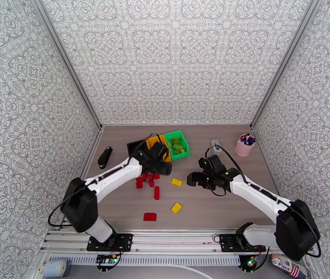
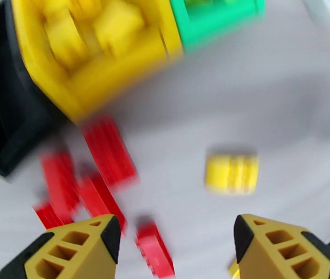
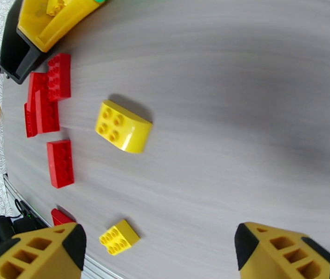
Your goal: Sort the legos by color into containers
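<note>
Where red legos (image 3: 49, 96) crowd the yellow bin's (image 3: 53, 19) edge, bare table (image 3: 239, 112) spreads rightward.

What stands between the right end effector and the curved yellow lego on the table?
Nothing visible does. Only bare table lies between the open right end effector and the curved yellow lego.

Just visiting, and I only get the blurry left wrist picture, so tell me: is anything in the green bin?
Observer: Yes, the green bin holds several green bricks.
Visitor: How many yellow ones lie loose?
Observer: Two on the table: one yellow brick nearer the green bin, a second yellow brick farther from it.
Visitor: Is the right gripper holding something?
Observer: No, it is open and empty.
</note>
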Robot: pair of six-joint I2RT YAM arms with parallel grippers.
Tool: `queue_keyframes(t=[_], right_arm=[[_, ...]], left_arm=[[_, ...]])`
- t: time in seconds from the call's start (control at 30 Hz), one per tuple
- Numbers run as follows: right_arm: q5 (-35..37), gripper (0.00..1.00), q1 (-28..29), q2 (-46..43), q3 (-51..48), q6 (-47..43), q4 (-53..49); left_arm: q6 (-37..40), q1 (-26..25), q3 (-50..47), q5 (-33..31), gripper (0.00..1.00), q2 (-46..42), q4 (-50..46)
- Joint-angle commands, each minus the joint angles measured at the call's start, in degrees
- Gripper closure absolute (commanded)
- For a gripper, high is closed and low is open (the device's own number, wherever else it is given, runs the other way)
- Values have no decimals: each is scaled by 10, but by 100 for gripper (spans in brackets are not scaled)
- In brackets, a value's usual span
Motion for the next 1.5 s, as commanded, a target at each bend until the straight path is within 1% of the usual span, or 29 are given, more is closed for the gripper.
queue_keyframes(t=[0.0,0.07,0.17,0.27,0.43,0.6,0.73,0.83,0.9,1.0,1.07,1.1,1.17,1.23,1.37,1.47], right_arm=[[10,13,-5,-22,-36,-11,-32],[9,14,-5,-36,-58,-8,-40],[7,14,-5,-64,-82,0,-54],[4,14,-5,-98,-106,15,-61],[3,13,-5,-133,-125,32,-76],[7,13,-5,-148,-137,42,-79],[8,13,-5,-145,-138,43,-79],[9,13,-5,-143,-138,43,-78],[9,13,-4,-139,-137,43,-75],[4,14,-5,-133,-134,43,-69],[-3,15,-4,-131,-132,43,-61],[-8,15,-5,-130,-131,43,-56],[-21,16,-5,-127,-127,44,-43],[-41,16,-5,-122,-124,49,-19],[-89,16,2,-97,-123,85,67],[-103,17,25,-57,-101,111,127]], left_arm=[[-33,-54,-59,19,30,-42,39],[-48,-98,-88,23,30,-54,58],[-66,-159,-110,10,29,-45,62],[-80,-193,-121,5,28,-14,68],[-87,-228,-107,-9,28,46,65],[-91,-241,-78,-30,29,102,49],[-93,-247,-60,-42,33,126,36],[-97,-249,-58,-44,38,127,37],[-98,-251,-58,-41,44,124,42],[-101,-252,-57,-43,58,120,41],[-102,-251,-58,-47,66,112,39],[-102,-249,-58,-47,68,106,40],[-102,-237,-63,-45,71,90,45],[-103,-218,-74,-34,72,71,59],[-104,-161,-90,-4,72,33,98],[-107,-115,-95,22,72,13,126]])
